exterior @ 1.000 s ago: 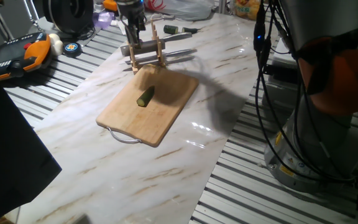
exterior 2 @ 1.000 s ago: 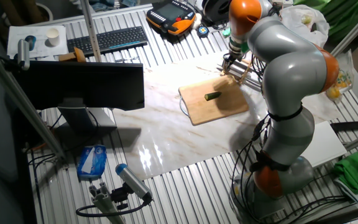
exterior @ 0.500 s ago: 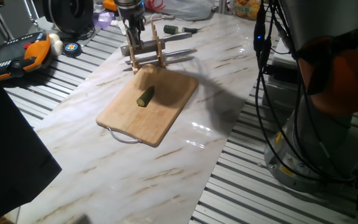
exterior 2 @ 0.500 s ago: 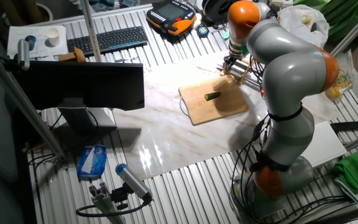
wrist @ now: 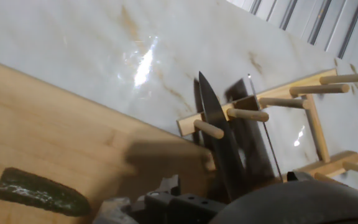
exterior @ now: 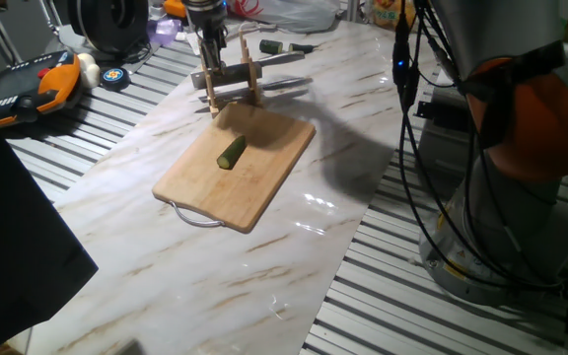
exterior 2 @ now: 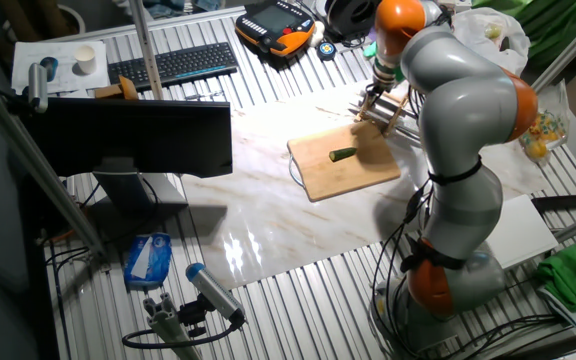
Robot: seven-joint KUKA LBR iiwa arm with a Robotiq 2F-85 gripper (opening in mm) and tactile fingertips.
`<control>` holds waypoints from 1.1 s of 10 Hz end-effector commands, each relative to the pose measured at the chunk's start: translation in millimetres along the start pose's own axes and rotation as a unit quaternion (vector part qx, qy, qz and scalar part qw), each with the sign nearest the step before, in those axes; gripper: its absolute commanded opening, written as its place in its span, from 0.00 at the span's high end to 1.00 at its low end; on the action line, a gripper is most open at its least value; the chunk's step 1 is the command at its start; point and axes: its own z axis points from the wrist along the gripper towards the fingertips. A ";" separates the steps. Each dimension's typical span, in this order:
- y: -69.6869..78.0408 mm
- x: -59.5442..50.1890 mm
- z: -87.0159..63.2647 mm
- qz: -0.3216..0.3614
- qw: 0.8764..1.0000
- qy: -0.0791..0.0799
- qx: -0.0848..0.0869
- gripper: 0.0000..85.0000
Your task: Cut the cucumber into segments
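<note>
Marble table (exterior: 215,286): pale, glossy, bare along its near edge and right side; open room for the arm there.
Wooden board (exterior: 200,182): lies mid-table, metal handle toward the near edge; flat, and it looks steady enough to cut on.
Cucumber (exterior: 231,152): lone dark green stub near the board's centre, well clear of every board edge, already cut at one end. I judge it light, firm, smooth-skinned and round, so liable to roll or skid under a blade; pressing down across its middle seems safest.
Knife (wrist: 219,146): rests on the wooden rack (exterior: 233,87), just past the board's far edge; stiff and thin, best taken by the handle.
Gripper (exterior: 209,61): hangs over the rack at the knife; whether its fingers are closed on the handle I cannot tell.
Far edge: clutter beyond the rack, little room.
</note>
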 end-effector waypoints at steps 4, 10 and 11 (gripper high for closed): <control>-8.2 2.1 4.1 -0.010 1.000 0.005 0.002 0.00; -16.5 30.8 10.0 -0.010 1.000 -0.006 0.008 0.00; -16.2 32.5 12.3 -0.010 1.000 -0.007 0.012 0.00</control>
